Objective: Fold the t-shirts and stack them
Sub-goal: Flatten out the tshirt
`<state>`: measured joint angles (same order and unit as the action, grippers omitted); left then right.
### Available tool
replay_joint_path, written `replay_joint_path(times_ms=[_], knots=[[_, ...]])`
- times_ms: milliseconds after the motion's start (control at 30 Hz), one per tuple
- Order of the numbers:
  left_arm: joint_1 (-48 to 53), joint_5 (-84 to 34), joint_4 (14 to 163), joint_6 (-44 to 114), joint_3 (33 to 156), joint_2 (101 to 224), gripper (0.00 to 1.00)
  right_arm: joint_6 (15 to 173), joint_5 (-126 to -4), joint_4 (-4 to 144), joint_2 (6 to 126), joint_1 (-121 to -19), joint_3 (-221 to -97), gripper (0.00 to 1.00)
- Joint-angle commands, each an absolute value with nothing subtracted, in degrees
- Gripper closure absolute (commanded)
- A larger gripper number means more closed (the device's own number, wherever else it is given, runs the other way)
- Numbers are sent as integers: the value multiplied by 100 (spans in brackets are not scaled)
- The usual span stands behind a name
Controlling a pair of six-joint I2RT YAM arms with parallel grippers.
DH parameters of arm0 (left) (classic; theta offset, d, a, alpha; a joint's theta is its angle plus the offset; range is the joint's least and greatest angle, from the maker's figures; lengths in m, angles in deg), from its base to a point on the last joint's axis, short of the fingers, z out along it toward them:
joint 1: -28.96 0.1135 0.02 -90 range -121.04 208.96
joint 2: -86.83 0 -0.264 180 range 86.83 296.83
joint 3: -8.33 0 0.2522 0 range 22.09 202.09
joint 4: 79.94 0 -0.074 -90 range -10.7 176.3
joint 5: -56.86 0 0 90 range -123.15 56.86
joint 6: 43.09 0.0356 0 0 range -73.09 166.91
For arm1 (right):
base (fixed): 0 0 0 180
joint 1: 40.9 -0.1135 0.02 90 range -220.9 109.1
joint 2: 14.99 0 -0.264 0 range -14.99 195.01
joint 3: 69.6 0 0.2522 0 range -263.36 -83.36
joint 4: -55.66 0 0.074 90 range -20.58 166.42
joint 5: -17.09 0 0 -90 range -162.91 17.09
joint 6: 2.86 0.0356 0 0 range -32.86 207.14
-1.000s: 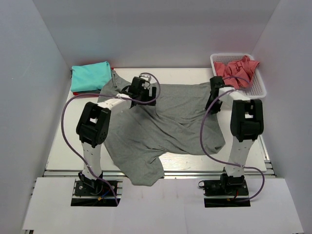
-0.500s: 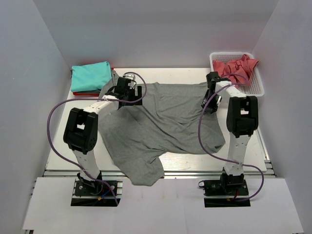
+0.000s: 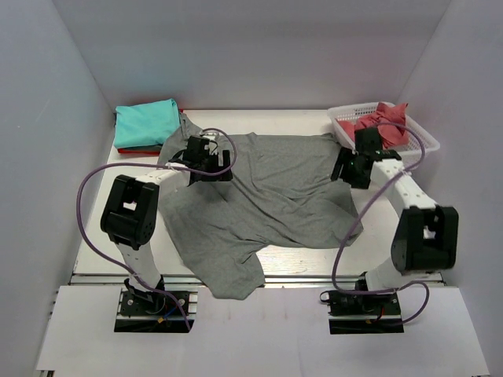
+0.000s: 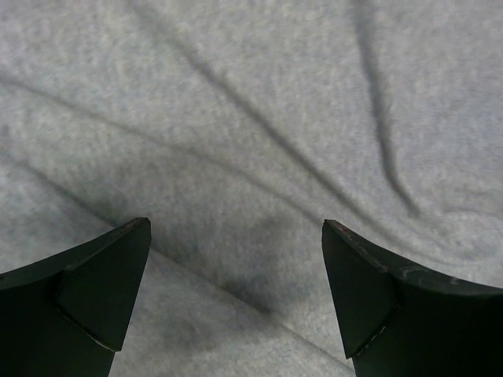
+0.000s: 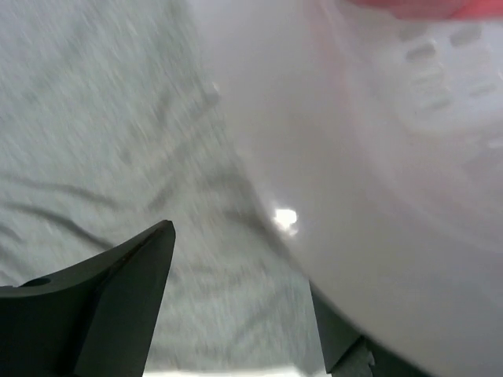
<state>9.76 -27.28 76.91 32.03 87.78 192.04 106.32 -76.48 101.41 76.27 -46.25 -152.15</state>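
A grey t-shirt (image 3: pixel 267 200) lies spread and creased across the table, one corner hanging over the near edge. My left gripper (image 3: pixel 211 163) hovers close over its upper left part. In the left wrist view that gripper (image 4: pixel 236 228) is open, with only grey cloth (image 4: pixel 259 118) below the black fingers (image 4: pixel 102 290). My right gripper (image 3: pixel 350 169) is at the shirt's upper right edge, beside the basket. It (image 5: pixel 244 267) is open and empty over the grey shirt (image 5: pixel 118 118). A folded teal t-shirt (image 3: pixel 145 123) lies at the back left on a red one (image 3: pixel 132 151). A coral-pink t-shirt (image 3: pixel 383 122) lies crumpled in the basket.
The white mesh basket (image 3: pixel 416 145) sits askew at the back right, touching my right arm; it fills the blurred right side of the right wrist view (image 5: pixel 440 141). White walls close in the table on three sides. Purple cables loop off both arms.
My right gripper has opened and its arm has swung its elbow out to the right. The basket has turned and shifted. My left gripper has moved left and slightly nearer over the grey shirt.
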Motion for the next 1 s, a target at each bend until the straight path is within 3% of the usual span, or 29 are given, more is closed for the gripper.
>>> replay_joint_path(times_ms=[0, 67, 200, 433, 533, 567, 600, 667, 767, 867, 967], knots=[[998, -2348, 8102, 3179, 8626, 18879, 0, 11164, -8090, 10799, 6897, -4565, -14595, 28], [998, -2269, 8102, 3241, 8625, 18931, 0, 11341, -8600, 11283, 6544, -4530, -14123, 28], [998, -2075, 8208, 3302, 8572, 18983, 0, 11307, -8452, 10811, 6138, -4451, -13644, 29], [998, -1891, 8261, 3302, 8458, 18931, 0, 11026, -7908, 9606, 7357, -4284, -14583, 36], [998, -1996, 8261, 3302, 8458, 18870, 0, 11060, -7967, 9334, 8104, -4231, -15278, 43], [998, -1996, 8261, 3302, 8458, 18870, 0, 11226, -8011, 9133, 8185, -4170, -15349, 52], [998, -1996, 8200, 3302, 8527, 18939, 0, 11254, -7968, 8896, 8256, -4169, -15610, 56], [998, -2049, 8147, 3302, 8590, 18992, 0, 11385, -7880, 8483, 8544, -3978, -15814, 54], [998, -2102, 8085, 3302, 8651, 19046, 0, 11491, -7845, 8340, 9045, -3845, -16394, 76], [998, -2154, 7971, 3302, 8765, 19107, 0, 11465, -7041, 8357, 9634, -3730, -17009, 76], [998, -2207, 7900, 3302, 8818, 19160, 0, 11763, -6493, 8322, 10136, -3634, -17292, 89]])
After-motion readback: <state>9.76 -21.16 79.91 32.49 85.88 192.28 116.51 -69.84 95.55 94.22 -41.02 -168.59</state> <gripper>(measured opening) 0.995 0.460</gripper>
